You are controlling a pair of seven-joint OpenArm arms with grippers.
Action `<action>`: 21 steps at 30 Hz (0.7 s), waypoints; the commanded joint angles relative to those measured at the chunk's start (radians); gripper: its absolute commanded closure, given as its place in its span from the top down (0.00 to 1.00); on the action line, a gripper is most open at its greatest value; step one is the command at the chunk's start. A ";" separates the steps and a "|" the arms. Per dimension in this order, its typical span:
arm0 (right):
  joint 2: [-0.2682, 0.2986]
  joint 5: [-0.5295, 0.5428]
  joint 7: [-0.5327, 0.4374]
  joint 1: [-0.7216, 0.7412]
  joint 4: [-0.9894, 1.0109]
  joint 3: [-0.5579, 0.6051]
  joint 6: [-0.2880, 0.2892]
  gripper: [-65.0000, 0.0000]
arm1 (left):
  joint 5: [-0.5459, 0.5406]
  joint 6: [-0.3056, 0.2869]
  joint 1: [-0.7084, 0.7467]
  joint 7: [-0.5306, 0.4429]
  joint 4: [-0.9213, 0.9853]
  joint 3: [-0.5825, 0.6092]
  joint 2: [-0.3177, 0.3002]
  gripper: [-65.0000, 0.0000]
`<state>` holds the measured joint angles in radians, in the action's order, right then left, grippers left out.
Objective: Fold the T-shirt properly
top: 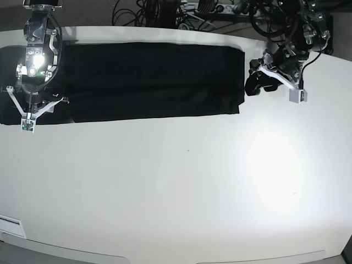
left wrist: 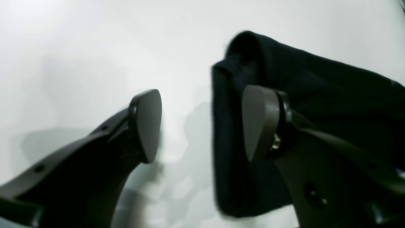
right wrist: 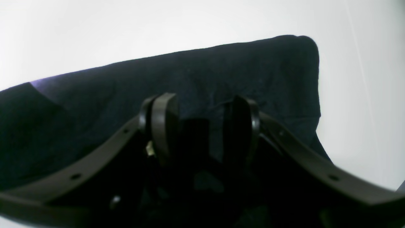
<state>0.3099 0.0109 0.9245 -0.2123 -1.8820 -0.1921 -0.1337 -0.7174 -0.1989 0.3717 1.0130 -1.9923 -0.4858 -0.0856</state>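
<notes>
Left wrist view: the left gripper (left wrist: pixel 202 126) is spread wide and empty, beside an end of the T-shirt (left wrist: pixel 316 104).

Right wrist view: the right gripper (right wrist: pixel 202 126) is parted over the dark cloth; nothing is seen pinched.

Base view: the T-shirt (top: pixel 154 82) lies as a long band on the table (top: pixel 176 192). An end-to-end fold is judged next; both ends need gripping.

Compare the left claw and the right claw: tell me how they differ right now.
The left claw is wide open beside the T-shirt's end, one finger over bare table, nothing between its fingers. The right claw is narrower, hovering over the shirt's other end, with cloth behind its gap; whether it grips is unclear. Both have dark curved fingers.
</notes>
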 commanded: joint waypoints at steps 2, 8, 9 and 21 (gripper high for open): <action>0.018 -0.012 -0.023 0.013 -0.017 -0.006 -0.004 0.47 | 0.011 0.038 0.000 -0.019 -0.019 -0.014 -0.006 0.63; 0.020 -0.015 -0.023 0.014 -0.017 -0.006 -0.005 0.47 | 0.001 0.040 0.017 -0.018 -0.019 0.001 0.003 0.63; 0.020 -0.015 -0.023 0.014 -0.017 -0.006 -0.005 0.47 | -0.002 0.040 0.019 -0.015 -0.019 0.007 0.005 0.63; 0.020 -0.016 -0.023 0.019 -0.017 -0.006 -0.004 0.47 | -0.004 0.061 0.033 -0.012 -0.015 0.121 0.056 0.63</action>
<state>0.3153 0.0078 0.9249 -0.2043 -1.8820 -0.1925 -0.1337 -0.7181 -0.1417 0.4015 0.9897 -1.9965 -0.3672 -0.0311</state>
